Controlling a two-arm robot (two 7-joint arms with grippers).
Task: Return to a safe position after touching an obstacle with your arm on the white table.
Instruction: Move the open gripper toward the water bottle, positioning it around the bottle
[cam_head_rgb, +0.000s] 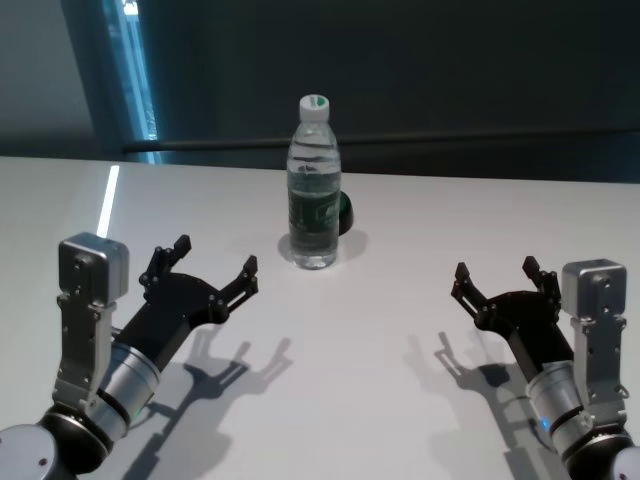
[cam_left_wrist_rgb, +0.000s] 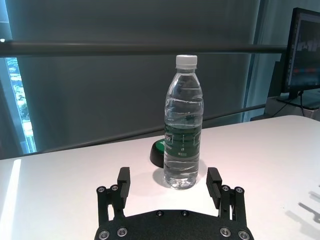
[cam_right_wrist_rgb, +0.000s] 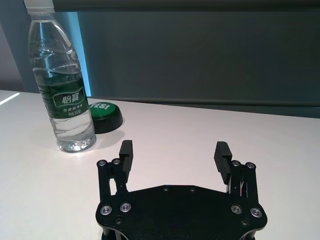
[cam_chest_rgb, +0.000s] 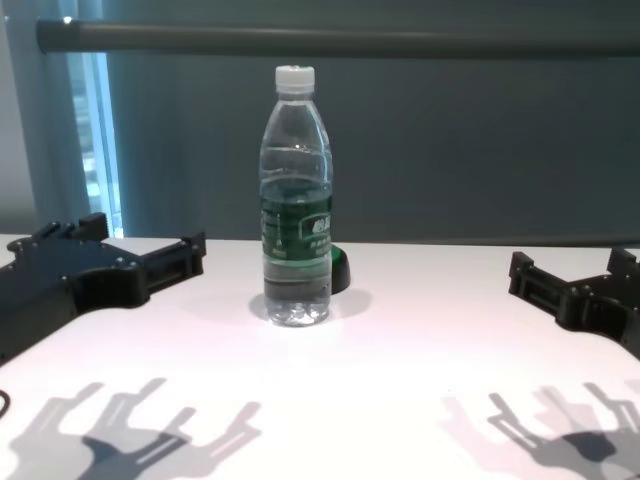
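A tall clear water bottle (cam_head_rgb: 313, 185) with a white cap and dark green label stands upright at the middle back of the white table (cam_head_rgb: 360, 330). It also shows in the left wrist view (cam_left_wrist_rgb: 183, 125), the right wrist view (cam_right_wrist_rgb: 62, 85) and the chest view (cam_chest_rgb: 296, 200). My left gripper (cam_head_rgb: 213, 262) is open and empty, above the table, short of the bottle and to its left, clear of it. My right gripper (cam_head_rgb: 497, 276) is open and empty, well to the bottle's right.
A small dark green dome-shaped object (cam_head_rgb: 343, 212) sits just behind the bottle on its right side, seen too in the right wrist view (cam_right_wrist_rgb: 104, 115). The table's far edge meets a dark wall with a rail (cam_chest_rgb: 340, 38). A monitor (cam_left_wrist_rgb: 305, 50) stands off the table.
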